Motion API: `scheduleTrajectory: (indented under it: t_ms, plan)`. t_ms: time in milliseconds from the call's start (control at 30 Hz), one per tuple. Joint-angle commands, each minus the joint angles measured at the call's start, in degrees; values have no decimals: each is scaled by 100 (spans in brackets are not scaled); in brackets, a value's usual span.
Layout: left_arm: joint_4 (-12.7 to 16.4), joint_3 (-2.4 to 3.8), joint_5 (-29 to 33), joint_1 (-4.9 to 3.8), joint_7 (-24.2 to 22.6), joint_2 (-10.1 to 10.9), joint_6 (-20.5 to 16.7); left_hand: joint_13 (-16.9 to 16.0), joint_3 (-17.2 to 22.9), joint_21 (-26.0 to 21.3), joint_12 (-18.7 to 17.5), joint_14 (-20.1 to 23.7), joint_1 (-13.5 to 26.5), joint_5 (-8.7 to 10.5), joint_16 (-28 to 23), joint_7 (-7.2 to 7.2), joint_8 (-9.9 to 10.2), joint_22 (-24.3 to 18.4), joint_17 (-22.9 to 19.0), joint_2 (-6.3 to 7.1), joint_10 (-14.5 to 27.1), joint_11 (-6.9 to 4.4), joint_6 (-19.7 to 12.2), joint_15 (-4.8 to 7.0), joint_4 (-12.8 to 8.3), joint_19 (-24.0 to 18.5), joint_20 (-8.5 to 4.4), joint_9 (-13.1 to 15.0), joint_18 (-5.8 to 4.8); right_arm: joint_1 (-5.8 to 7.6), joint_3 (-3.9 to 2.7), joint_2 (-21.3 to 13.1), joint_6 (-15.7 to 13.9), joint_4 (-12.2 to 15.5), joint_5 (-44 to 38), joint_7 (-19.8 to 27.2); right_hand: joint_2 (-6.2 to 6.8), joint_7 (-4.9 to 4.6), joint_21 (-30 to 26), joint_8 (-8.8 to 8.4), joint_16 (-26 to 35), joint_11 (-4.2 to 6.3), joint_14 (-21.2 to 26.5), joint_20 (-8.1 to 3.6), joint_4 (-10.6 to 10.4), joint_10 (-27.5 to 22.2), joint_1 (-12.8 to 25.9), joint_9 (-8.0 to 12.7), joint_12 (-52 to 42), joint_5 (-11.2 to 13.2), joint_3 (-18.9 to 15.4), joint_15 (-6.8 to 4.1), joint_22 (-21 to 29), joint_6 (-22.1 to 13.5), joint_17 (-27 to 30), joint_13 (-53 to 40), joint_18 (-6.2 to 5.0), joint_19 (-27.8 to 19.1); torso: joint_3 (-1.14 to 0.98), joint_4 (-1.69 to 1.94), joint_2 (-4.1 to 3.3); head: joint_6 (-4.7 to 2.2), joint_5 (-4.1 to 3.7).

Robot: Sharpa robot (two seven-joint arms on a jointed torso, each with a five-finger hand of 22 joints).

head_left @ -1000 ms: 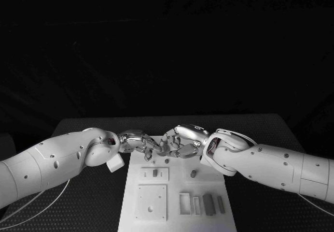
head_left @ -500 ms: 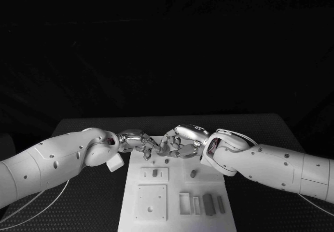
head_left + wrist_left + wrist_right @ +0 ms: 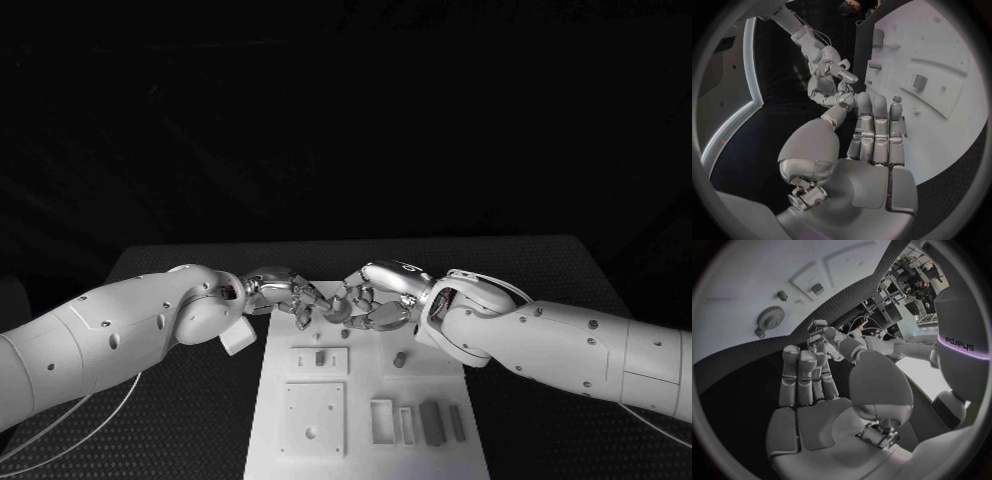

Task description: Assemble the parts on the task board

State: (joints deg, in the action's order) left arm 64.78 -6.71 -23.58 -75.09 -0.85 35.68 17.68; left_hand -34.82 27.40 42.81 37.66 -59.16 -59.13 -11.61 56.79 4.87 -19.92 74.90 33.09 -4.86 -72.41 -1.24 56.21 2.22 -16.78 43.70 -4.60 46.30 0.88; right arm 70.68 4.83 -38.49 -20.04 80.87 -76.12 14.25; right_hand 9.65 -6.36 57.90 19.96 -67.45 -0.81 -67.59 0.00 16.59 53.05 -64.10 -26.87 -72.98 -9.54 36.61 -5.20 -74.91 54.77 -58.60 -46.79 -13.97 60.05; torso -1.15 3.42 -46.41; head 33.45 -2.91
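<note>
The white task board (image 3: 368, 385) lies in the middle of the table. Over its far end my left hand (image 3: 284, 293) and right hand (image 3: 378, 300) meet, fingertips almost touching. In the left wrist view the left hand (image 3: 873, 150) holds its fingers straight and together, thumb tip close against them; whether it pinches anything is hidden. The right hand (image 3: 817, 405) shows an empty palm, its thumb apart from the fingers. A grey gear (image 3: 770, 317) lies on the board (image 3: 754, 280) below the hands. A small grey part (image 3: 319, 357) stands in a square plate and a peg (image 3: 400, 358) beside it.
Nearer me on the board are a larger square plate (image 3: 315, 417) and a row of slots with several grey bars (image 3: 433, 422). Black table (image 3: 173, 420) surrounds the board on both sides. Both forearms cross the board's far corners.
Both hands' fingers have barely moved. The parts on the board have not moved.
</note>
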Motion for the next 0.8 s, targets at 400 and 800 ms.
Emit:
scheduleTrajectory:
  t_ms: [400,800]
  plan:
    - [236,1,-639,-6,1088,56,-945,-27,-11,82,25,-111,-118,-119,76,-74,-91,130,32,-84,-74,-86,95,72,0,88,-372,121,-58,-4,-30,-133,-546,-390,313,-92,22,-69,28,-87,-33,10,-12,-35,-5,16,94,23,-19,-8,-35,-22,-85,-45,17,20,-103,27,-2,7,7,11,12]
    - [764,1,-1240,-47,1937,355,-1164,-27,-39,135,25,-253,4,-357,80,-132,-150,119,23,-28,-220,-142,195,138,7,216,-436,223,-51,6,-307,-9,-563,-1258,703,-37,66,-82,3,-111,-16,-4,-10,-37,-5,8,86,19,-8,-73,32,-7,-70,-59,35,36,-103,31,-7,12,21,79,58]
